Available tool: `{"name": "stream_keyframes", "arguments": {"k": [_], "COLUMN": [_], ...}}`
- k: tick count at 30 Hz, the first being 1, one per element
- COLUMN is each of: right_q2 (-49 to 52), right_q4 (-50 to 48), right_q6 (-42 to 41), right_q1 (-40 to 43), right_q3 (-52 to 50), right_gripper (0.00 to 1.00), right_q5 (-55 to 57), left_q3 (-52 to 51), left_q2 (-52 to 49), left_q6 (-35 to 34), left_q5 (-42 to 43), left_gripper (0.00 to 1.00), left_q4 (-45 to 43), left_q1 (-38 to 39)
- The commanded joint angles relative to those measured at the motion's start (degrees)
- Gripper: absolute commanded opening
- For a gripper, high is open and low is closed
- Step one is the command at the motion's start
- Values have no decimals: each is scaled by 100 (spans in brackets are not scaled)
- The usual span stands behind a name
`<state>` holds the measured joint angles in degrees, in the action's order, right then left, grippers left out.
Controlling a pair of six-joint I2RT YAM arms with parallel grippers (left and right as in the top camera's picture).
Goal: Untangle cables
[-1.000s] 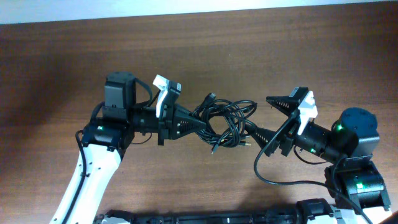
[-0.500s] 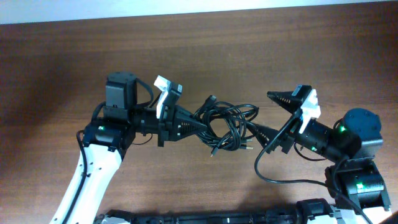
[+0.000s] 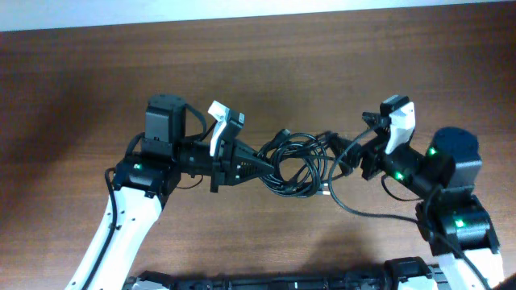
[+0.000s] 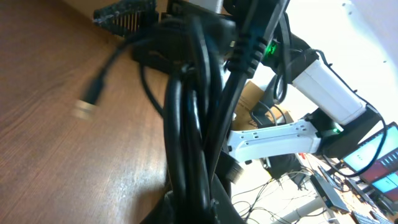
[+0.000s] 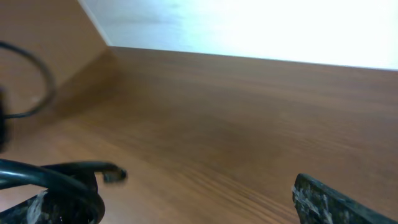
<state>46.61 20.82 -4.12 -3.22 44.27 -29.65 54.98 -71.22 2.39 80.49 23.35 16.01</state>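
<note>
Between the two arms at mid-frame, the cables [image 3: 297,161] bunch in a knot stretched from frame left to frame right. The left pincer [image 3: 260,161] pinches the frame-left end. The right pincer [image 3: 345,151], spread wide, sits just beside the frame-right end.

No readable writing in any view.
The screens [image 4: 378,167] at the lower right of the left wrist view show coloured patches too blurred to read; the cables [image 3: 295,158], the white arm casing [image 4: 280,138] and the table [image 3: 81,97] carry no legible labels or numbers.
</note>
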Motion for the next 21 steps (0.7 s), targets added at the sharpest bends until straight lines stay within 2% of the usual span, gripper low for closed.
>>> {"name": "stream_keyframes", "arguments": {"k": [1,8,12,16,21], "right_q2": [216,243,140,-48,-382], "right_q4": [13,37,385,846,1384], "right_q6": [0,-2,2,7,361], "right_q1": [31,31,31,31,31], "right_q3": [85,85,85,85,87], "right_gripper": [98,98,98,98,98], "right_q5": [1617,1867,1657,1657,1685], "left_q3": [52,52,52,52,61], "left_q2": [133,133,133,133,136], "left_q6": [116,114,-79,-448,-758], "left_q5": [553,243,-765,-2234,-3689], "left_gripper": [0,0,0,0,0], "left_q4": [-24,-39,-33,-28,-74], "left_q1": [24,24,24,24,22]}}
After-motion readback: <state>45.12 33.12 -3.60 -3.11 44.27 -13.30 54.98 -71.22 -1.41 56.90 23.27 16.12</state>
